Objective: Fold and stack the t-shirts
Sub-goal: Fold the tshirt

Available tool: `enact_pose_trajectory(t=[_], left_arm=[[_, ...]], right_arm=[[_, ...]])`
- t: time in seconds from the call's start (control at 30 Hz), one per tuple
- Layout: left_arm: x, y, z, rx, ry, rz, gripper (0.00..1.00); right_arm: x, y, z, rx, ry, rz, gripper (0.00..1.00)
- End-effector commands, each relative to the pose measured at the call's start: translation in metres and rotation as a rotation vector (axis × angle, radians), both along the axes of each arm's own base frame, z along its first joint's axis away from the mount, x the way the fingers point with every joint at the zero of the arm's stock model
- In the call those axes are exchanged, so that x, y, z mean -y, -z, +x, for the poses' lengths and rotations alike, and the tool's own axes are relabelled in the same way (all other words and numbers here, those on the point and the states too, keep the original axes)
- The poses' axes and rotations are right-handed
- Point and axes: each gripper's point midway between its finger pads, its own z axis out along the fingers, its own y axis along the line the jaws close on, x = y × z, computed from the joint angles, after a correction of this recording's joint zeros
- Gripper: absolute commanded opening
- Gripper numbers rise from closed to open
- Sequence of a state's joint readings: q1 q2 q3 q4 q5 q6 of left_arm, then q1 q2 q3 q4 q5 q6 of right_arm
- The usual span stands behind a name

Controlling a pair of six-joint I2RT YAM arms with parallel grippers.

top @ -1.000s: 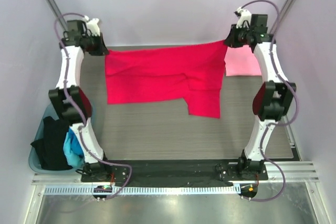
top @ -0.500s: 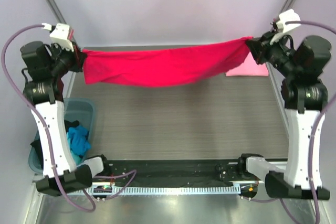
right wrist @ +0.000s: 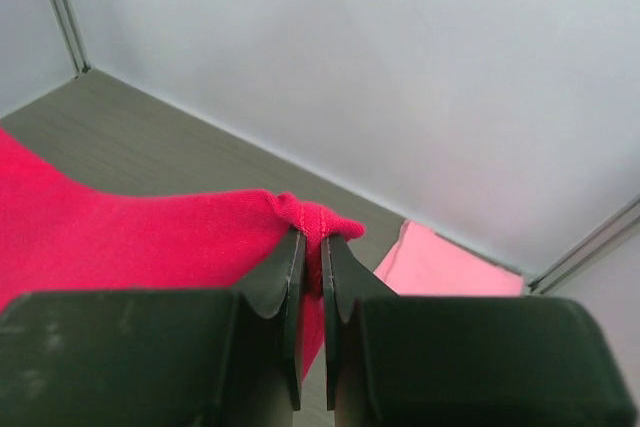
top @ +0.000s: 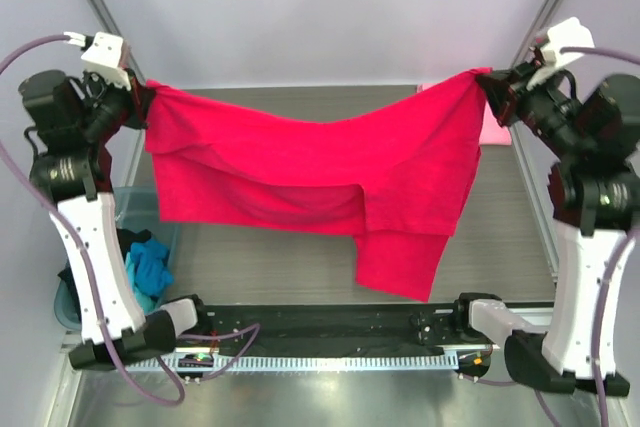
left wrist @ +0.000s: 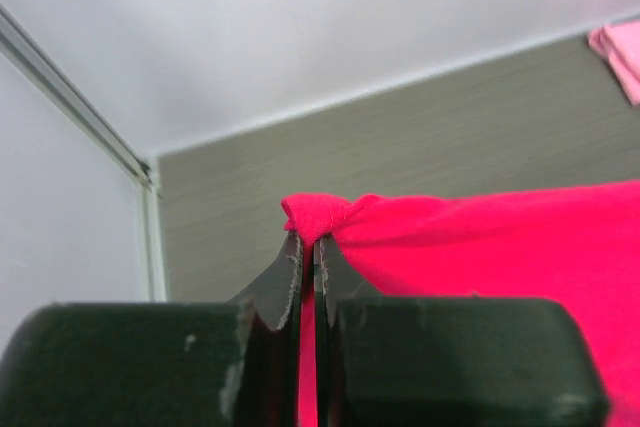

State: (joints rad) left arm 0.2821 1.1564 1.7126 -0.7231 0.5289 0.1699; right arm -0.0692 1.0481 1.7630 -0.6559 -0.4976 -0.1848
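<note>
- Clearly early in the job: the crimson t-shirt (top: 310, 177) is not folded yet. It hangs spread between the two arms, above the worktop (top: 250, 257).
- The left fingers (left wrist: 283, 282) are pressed together on a bunched corner of the red cloth. A small knot of fabric pokes out just above their tips.
- The right fingers (right wrist: 285, 282) are clamped on the opposite corner in the same way, with almost no gap between them.
- The top edge sags in the middle between the two grips. The body hangs in loose layers, and one flap on the right drops lowest, towards the near edge. Whether that flap touches the worktop cannot be told from above.
- The pink t-shirt (right wrist: 440, 267) lies flat at the far right corner of the worktop, just beside the right grip. It looks already laid down, and I judge it to be the start of the stack.
- A bin (top: 135, 205) at the left side holds a bright blue t-shirt (top: 150, 269) and a black t-shirt (top: 126, 241), both crumpled.
- Left to do, as I read it: lay the red shirt out flat, fold it and set it on the pink one. The two in the bin then need the same.
</note>
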Motion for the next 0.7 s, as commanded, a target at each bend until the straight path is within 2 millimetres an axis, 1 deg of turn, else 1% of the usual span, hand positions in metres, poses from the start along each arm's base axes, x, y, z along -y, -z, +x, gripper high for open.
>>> enact_pose_trajectory(t=[0.0, 0.07, 0.1, 0.13, 0.17, 0.2, 0.23, 0.27, 0.3, 0.33, 0.37, 0.4, 0.43, 0.47, 0.5, 0.53, 0.57, 0.6, 0.63, 0.67], left_arm=[[-0.009, 0.064, 0.033, -0.202, 0.026, -0.038, 0.0], [-0.009, 0.09, 0.041, -0.263, 0.044, -0.044, 0.0], [-0.01, 0.123, 0.051, -0.343, 0.057, -0.054, 0.0], [-0.01, 0.139, 0.055, -0.383, 0.064, -0.052, 0.0], [-0.005, 0.161, 0.059, -0.436, 0.085, -0.057, 0.0], [0.0, 0.202, 0.067, -0.536, 0.105, -0.068, 0.0], [-0.001, 0.226, 0.071, -0.597, 0.109, -0.082, 0.0], [0.006, 0.247, 0.076, -0.645, 0.134, -0.092, 0.0], [0.008, 0.271, 0.079, -0.696, 0.141, -0.105, 0.0], [0.01, 0.309, 0.091, -0.777, 0.15, -0.131, 0.0], [0.014, 0.325, 0.097, -0.811, 0.155, -0.14, 0.0], [0.013, 0.336, 0.11, -0.827, 0.152, -0.154, 0.0], [0.013, 0.364, 0.121, -0.883, 0.138, -0.192, 0.0], [0.011, 0.376, 0.13, -0.905, 0.125, -0.207, 0.0], [0.006, 0.371, 0.151, -0.874, 0.105, -0.205, 0.0], [0.004, 0.374, 0.161, -0.871, 0.096, -0.211, 0.0], [0.001, 0.383, 0.176, -0.875, 0.082, -0.223, 0.0], [-0.002, 0.385, 0.185, -0.867, 0.067, -0.222, 0.0], [-0.004, 0.388, 0.193, -0.86, 0.057, -0.224, 0.01], [-0.007, 0.389, 0.206, -0.848, 0.042, -0.23, 0.0]], right_arm=[[0.004, 0.056, 0.058, -0.171, -0.004, 0.007, 0.01], [0.004, 0.082, 0.076, -0.228, -0.014, 0.009, 0.01], [0.002, 0.106, 0.084, -0.285, -0.028, 0.014, 0.01], [0.002, 0.131, 0.099, -0.351, -0.036, 0.019, 0.01], [0.001, 0.147, 0.107, -0.387, -0.045, 0.023, 0.01], [-0.002, 0.188, 0.121, -0.486, -0.064, 0.034, 0.01], [-0.002, 0.207, 0.126, -0.534, -0.07, 0.038, 0.01], [-0.004, 0.226, 0.134, -0.562, -0.076, 0.038, 0.01], [-0.005, 0.257, 0.138, -0.627, -0.073, 0.048, 0.01], [-0.004, 0.288, 0.152, -0.676, -0.06, 0.043, 0.01], [-0.004, 0.307, 0.158, -0.712, -0.057, 0.036, 0.01], [-0.003, 0.319, 0.166, -0.729, -0.061, 0.019, 0.01], [0.0, 0.335, 0.176, -0.758, -0.049, 0.008, 0.01], [0.002, 0.365, 0.188, -0.821, -0.042, 0.002, 0.01], [0.005, 0.364, 0.206, -0.803, -0.035, -0.013, 0.01], [0.007, 0.369, 0.218, -0.803, -0.027, -0.024, 0.01], [0.01, 0.396, 0.231, -0.853, -0.013, -0.03, 0.01], [0.012, 0.382, 0.252, -0.807, -0.004, -0.034, 0.01], [0.014, 0.383, 0.262, -0.805, 0.0, -0.036, 0.01], [0.015, 0.388, 0.272, -0.806, 0.007, -0.039, 0.01]])
